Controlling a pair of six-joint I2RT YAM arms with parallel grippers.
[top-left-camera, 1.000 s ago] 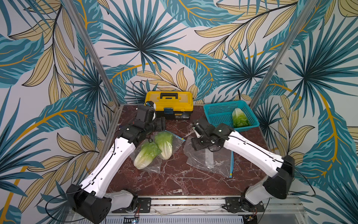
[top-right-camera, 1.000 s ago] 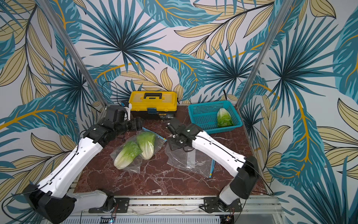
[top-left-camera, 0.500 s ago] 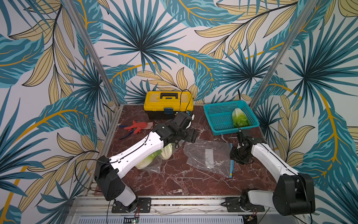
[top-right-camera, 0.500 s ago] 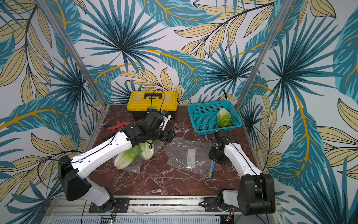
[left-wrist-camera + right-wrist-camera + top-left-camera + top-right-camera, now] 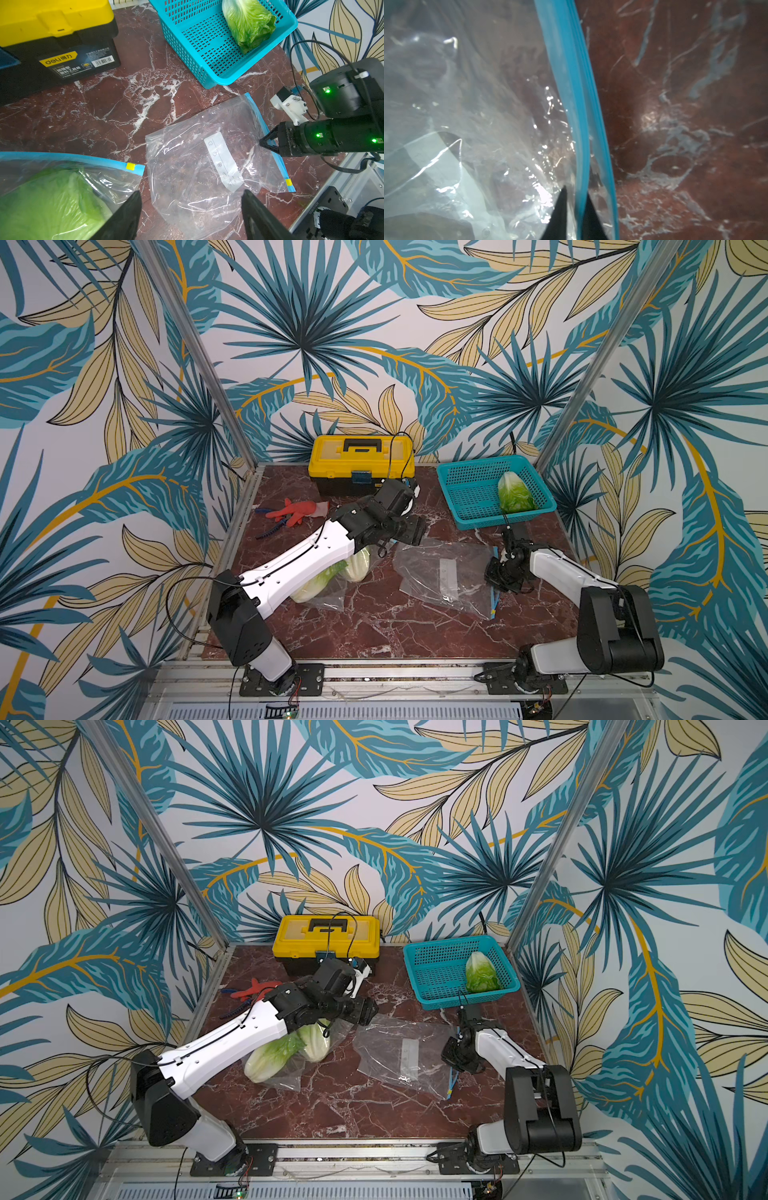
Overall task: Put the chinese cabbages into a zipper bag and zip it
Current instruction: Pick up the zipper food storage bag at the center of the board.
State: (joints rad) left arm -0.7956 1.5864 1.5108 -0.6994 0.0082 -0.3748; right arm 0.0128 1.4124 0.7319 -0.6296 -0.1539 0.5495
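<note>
Bright, even light, only soft shadows — top views sharp; right wrist view blurry, close-up, white glare on zipper bag [image 5: 467, 108].

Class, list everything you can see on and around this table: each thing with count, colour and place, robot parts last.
Cabbages: 3, green-white; two in the left bag, one in the basket.
Bags: 2, clear, blue edge; left bag beside the empty bag, mid-table.
Toolbox: 1, yellow-black; back.
Basket: 1, teal; back right.
Glove: 1, red; back left.
Table: 1, red-brown marble.
Arms: 2, white-black; front corners.
Left fingers: 2, black; open, between the bags.
Right fingers: 2, black; shut on the empty bag's zip.
</note>
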